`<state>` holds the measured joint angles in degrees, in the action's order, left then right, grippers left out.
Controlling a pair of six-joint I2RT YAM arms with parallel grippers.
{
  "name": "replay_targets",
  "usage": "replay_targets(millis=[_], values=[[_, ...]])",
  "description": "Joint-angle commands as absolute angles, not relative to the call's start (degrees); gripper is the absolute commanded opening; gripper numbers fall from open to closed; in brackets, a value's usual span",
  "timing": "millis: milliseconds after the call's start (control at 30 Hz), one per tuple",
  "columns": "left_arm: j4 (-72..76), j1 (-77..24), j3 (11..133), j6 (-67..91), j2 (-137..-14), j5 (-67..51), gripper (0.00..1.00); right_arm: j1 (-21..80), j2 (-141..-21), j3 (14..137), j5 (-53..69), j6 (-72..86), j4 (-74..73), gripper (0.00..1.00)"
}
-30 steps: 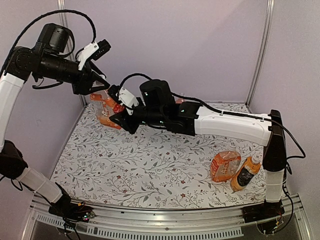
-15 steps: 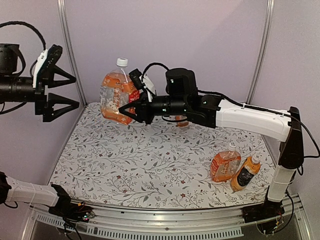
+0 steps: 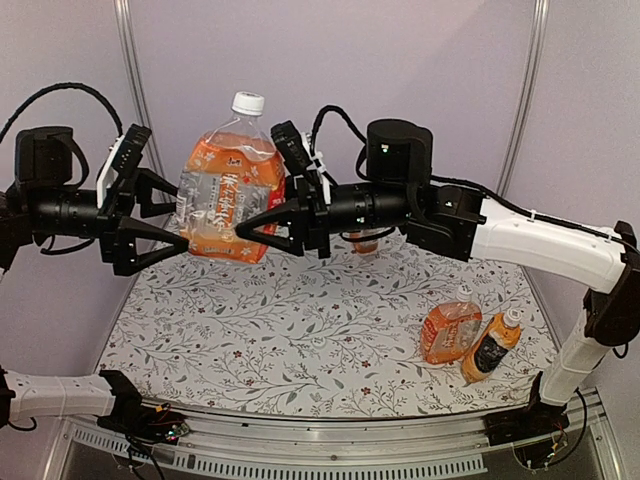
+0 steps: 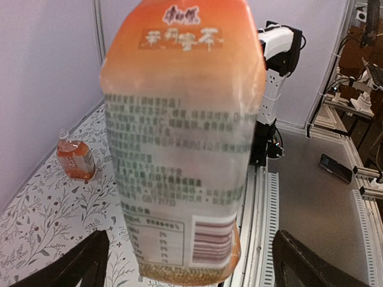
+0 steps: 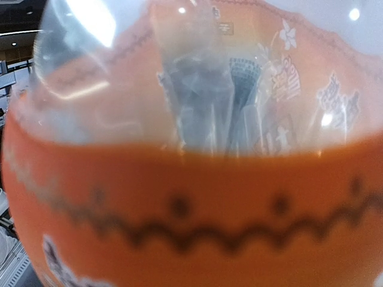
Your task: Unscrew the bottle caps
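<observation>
Floral table [image 3: 300, 340], three orange bottles [image 3: 450, 335] [image 3: 492, 348] [image 3: 366, 243]; fourth bottle [image 3: 225, 195], white cap [image 3: 248, 102] on, clenched in right claw [image 3: 262, 210]; left claw [image 3: 185, 222] released.

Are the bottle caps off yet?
None is off yet. The right gripper holds the big bottle up, white cap on; the open left gripper flanks it. Left to do: that cap, plus those on the orange-labelled bottle, the dark-labelled bottle and the small bottle at the back.

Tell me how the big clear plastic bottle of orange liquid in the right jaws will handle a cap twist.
The big clear plastic bottle probably gives under pressure: its wall looks creased in the right wrist view. Gripped only at mid-body by the right jaws, it may swivel when the white round screw cap is turned.
</observation>
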<state>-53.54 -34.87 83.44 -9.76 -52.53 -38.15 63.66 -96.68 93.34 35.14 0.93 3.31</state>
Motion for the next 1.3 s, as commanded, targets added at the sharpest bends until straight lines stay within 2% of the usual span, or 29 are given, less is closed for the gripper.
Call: replay_targets(millis=[0, 100, 167, 300, 500, 567, 667, 767, 800, 967, 1067, 1133, 1267], values=[[-40.1, -35.76, 80.63, -1.18, -52.37, -43.91, 0.94, 64.38, -95.78, 92.61, 36.28, -2.0, 3.15, 0.14], [-37.42, -36.74, 77.98, 1.29, -53.49, -43.63, 0.87, 64.51, -96.08, 92.91, 36.35, -2.4, 2.51, 0.14], [-35.77, -36.98, 76.44, 2.58, -53.9, -43.61, 0.8, 64.52, -96.19, 93.15, 36.43, -2.79, 2.21, 0.13], [-34.9, -37.09, 75.59, 2.99, -53.75, -43.28, 0.58, 64.62, -95.99, 92.99, 36.36, -3.23, 1.91, 0.13], [-33.83, -37.09, 74.9, 4.49, -54.18, -44.27, 0.37, 64.66, -96.34, 93.28, 36.0, -3.6, 1.41, 0.17], [-33.98, -37.09, 74.14, 4.61, -53.66, -44.3, 0.31, 64.67, -96.17, 92.77, 34.97, -3.47, 1.38, 0.31], [-35.03, -37.09, 73.1, 3.29, -52.27, -42.36, 0.29, 64.62, -94.48, 90.95, 30.01, -2.85, 0.72, 0.68], [-36.89, -37.0, 71.48, 0.3, -50.7, -35.5, 0.27, 64.68, -91.11, 88.86, 22.04, -2.82, -1.86, 0.87], [-37.59, -37.0, 70.85, -2.18, -50.3, -31.4, 0.27, 64.63, -89.94, 88.56, 19.25, -2.78, -3.51, 0.9], [-38.03, -37.65, 68.03, -18.63, -49.1, -4.27, 0.23, 64.56, -87.06, 90.97, 6.94, -0.84, -13.89, 0.92], [-33.52, -39.51, 64.78, -29.39, -48.27, 11.86, 0.2, 64.51, -87.68, 95.76, -1.6, 8.08, -19.1, 0.91], [-29.37, -40.69, 62.32, -34.63, -47.63, 17.51, 0.2, 64.59, -89.53, 100.56, -5.46, 14.12, -23.05, 0.88], [-23.88, -43.51, 58.59, -43.39, -46.83, 23.23, 0.2, 64.52, -94.87, 109.39, -5.32, 23.97, -26.87, 0.83]])
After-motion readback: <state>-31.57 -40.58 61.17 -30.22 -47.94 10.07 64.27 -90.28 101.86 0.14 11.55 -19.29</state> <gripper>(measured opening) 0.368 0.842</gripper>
